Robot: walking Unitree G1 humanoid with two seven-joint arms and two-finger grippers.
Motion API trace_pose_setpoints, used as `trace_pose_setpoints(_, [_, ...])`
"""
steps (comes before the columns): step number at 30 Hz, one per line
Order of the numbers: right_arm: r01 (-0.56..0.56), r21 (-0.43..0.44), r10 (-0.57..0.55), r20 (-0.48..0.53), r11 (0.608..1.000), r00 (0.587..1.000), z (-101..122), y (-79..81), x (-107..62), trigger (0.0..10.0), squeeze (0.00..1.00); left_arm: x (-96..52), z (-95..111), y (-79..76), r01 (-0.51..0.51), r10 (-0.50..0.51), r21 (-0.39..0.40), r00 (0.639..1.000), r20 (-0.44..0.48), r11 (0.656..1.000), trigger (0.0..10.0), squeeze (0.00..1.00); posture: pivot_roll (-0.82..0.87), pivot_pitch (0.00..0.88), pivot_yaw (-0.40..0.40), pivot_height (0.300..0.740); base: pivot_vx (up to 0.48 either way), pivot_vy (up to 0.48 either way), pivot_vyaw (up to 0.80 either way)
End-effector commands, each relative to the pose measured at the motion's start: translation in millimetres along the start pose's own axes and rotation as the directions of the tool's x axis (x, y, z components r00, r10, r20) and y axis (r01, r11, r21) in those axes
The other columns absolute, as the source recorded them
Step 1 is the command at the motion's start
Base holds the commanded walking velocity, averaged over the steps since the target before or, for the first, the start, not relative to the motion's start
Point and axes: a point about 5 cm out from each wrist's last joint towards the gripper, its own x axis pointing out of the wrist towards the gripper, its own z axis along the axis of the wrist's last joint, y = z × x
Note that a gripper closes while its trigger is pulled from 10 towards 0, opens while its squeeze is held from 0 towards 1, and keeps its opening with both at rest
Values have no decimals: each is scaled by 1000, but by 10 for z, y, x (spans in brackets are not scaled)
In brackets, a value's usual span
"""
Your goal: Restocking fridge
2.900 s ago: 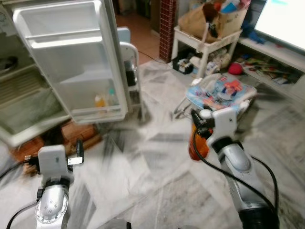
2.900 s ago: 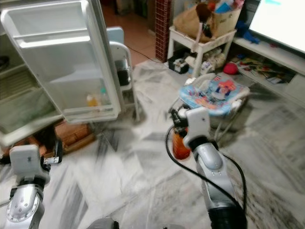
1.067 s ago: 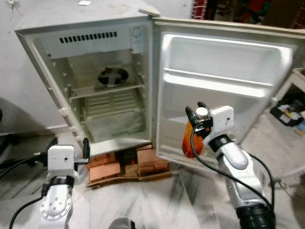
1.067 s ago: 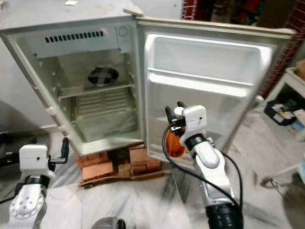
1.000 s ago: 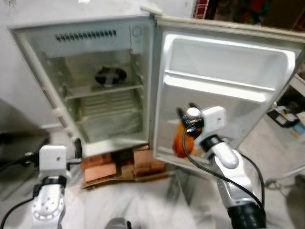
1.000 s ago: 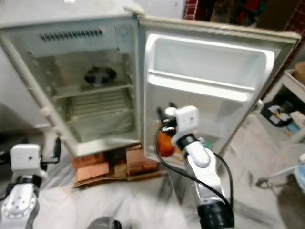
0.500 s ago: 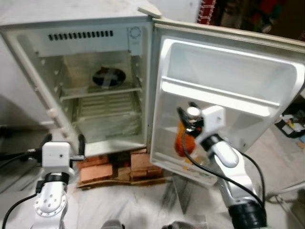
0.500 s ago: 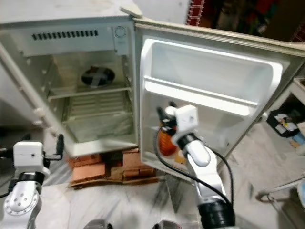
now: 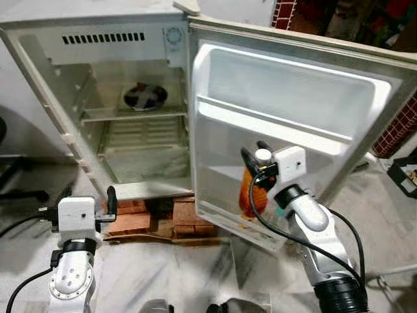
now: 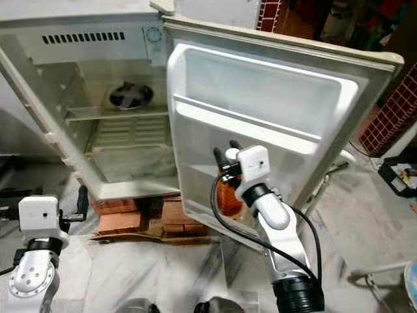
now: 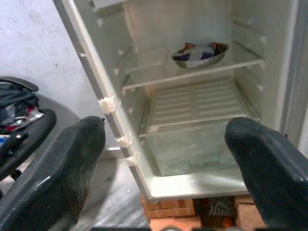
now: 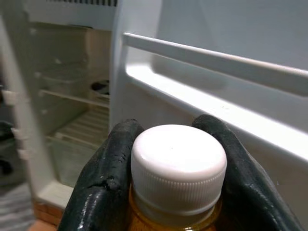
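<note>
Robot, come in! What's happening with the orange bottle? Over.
Right gripper shut on orange bottle, at open fridge door. Left gripper open, idle. Nothing blocking.

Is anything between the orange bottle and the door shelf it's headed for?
Nothing visible. The right gripper holds the bottle by its cap, right in front of the open fridge door, just above the lower door shelf. A small item seems to sit in that shelf beside the bottle; what it is cannot be made out.

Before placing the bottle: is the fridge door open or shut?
Open. The fridge door is swung wide, its inner shelves facing out, and the fridge interior shows.
</note>
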Motion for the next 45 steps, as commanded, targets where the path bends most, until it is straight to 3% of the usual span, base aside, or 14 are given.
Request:
trace_pose_setpoints(1, [10, -6, -10, 41, 1000, 999, 84, -29, 19, 10000, 0, -3, 3, 30, -13, 13, 0, 1000, -2, 1000, 10000, 0, 0, 71, -10, 740, 0, 0, 0])
trace_pose_setpoints(16, [10, 0, -10, 46, 1000, 999, 92, -4, 4, 10000, 0, -41, 23, 74, 3, -3, 4, 1000, 8, 1000, 10000, 0, 9, 94, -3, 740, 0, 0, 0])
trace_pose_setpoints(33, [11, -3, -11, 41, 1000, 999, 69, 7, -5, 10000, 0, -75, 4, 52, 20, -20, 7, 1000, -7, 1000, 10000, 0, 14, 94, -2, 740, 0, 382, 0])
trace_pose_setpoints(45, [52, -10, -52, 32, 999, 998, 58, -53, -8, 10000, 0, -87, 0, 41, 29, -29, -2, 1000, -8, 1000, 10000, 0, 15, 99, -5, 740, 0, 0, 0])
